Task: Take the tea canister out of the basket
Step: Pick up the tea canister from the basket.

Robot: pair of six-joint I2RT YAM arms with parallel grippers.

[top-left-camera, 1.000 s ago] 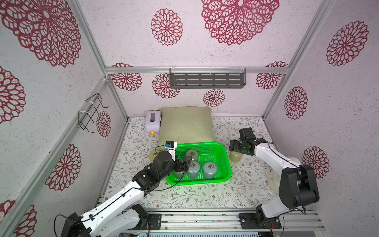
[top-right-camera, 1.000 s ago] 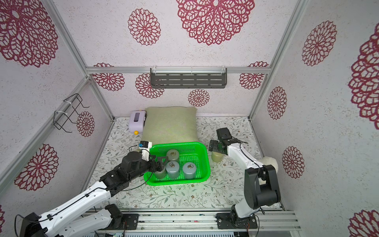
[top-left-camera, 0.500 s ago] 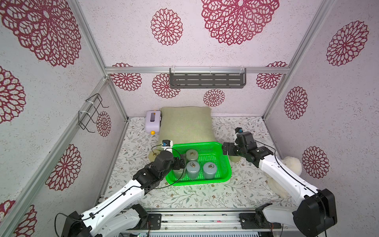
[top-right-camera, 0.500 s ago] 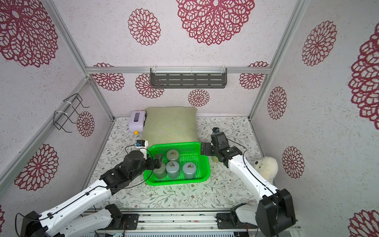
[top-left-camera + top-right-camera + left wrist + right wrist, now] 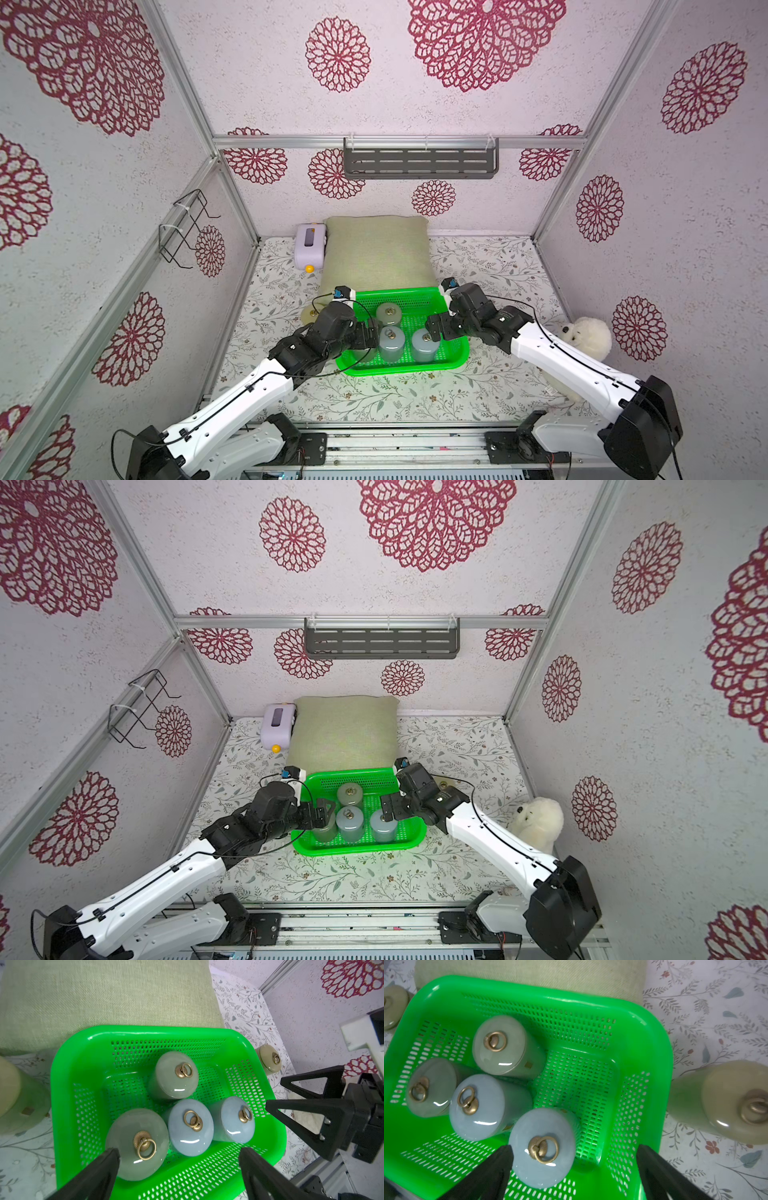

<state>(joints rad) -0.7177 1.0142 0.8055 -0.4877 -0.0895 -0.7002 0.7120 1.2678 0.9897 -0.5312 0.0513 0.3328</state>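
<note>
At your far left a black wire rack (image 5: 183, 228) hangs on the side wall. A lavender box (image 5: 309, 247) sits on the counter (image 5: 374, 399), tucked against the olive pillow (image 5: 374, 249). Just left of the basket (image 5: 399, 368) a left beige canister (image 5: 12, 1093) stands upright on the counter, half hidden behind your left arm in both top views.

Your left end effector (image 5: 178, 1150) hangs over the basket's left end, fingers spread wide and gripping nothing. One fingertip (image 5: 104, 1167) is right beside the lid of the near green-grey canister (image 5: 137, 1142).

The basket rests flat on the counter, its far rim meeting the pillow's front edge. Four tea canisters stand upright inside it, each with a brass ring on its lid. Besides the near green-grey one, there is the rear green-grey canister (image 5: 388, 313). The middle blue-grey canister (image 5: 391, 343) and the right blue-grey canister (image 5: 424, 345) stand side by side along the near wall.

Your right end effector (image 5: 574, 1150) hovers over the right blue-grey canister with its fingers wide apart and clamped on nothing. You cannot tell from these views whether a fingertip touches that lid.

Just right of the basket a right beige canister (image 5: 724, 1101) stands on the counter. A white plush toy (image 5: 586, 338) lies by the right wall.
</note>
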